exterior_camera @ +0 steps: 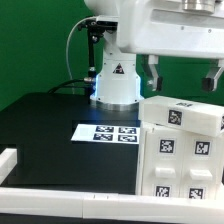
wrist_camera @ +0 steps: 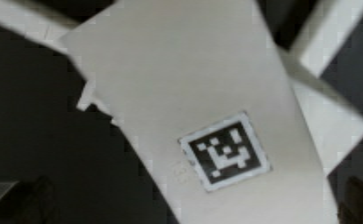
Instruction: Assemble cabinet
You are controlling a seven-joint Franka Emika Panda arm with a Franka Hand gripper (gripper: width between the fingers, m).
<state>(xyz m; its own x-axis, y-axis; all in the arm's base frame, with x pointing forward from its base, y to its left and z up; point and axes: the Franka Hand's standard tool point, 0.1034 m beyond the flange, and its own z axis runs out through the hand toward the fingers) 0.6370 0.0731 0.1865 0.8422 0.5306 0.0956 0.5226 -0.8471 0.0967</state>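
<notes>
The cabinet point(exterior_camera: 180, 150) stands at the table's point(exterior_camera: 50, 115) near corner on the exterior view's right, its white body reaching past the picture's edge there. It looks tilted, its top face sloping down toward the exterior view's right. 1 tag shows on that top face, and about 4 more show on the front panels below it; the lowest ones are partly hidden by the white rail in front.

The gripper point(exterior_camera: 182, 76) hangs above the cabinet, its 2 dark fingers spread wide and pointing down, 1 finger point(exterior_camera: 153, 75) on the exterior view's left and the other near the right edge. The claw is open and holds nothing; a gap shows between the fingertips and the cabinet's top.

The marker board point(exterior_camera: 107, 132) lies flat on the black table just beside the cabinet, on the exterior view's left of it, in front of the arm's base point(exterior_camera: 116, 85). White rails point(exterior_camera: 40, 191) run along the table's near edge and the edge on the exterior view's left.

In the wrist view a white panel point(wrist_camera: 196, 100) of the cabinet fills most of the picture, slanted, with 1 square tag point(wrist_camera: 224, 150) on it. The picture is blurred, and dark table shows to either side.
</notes>
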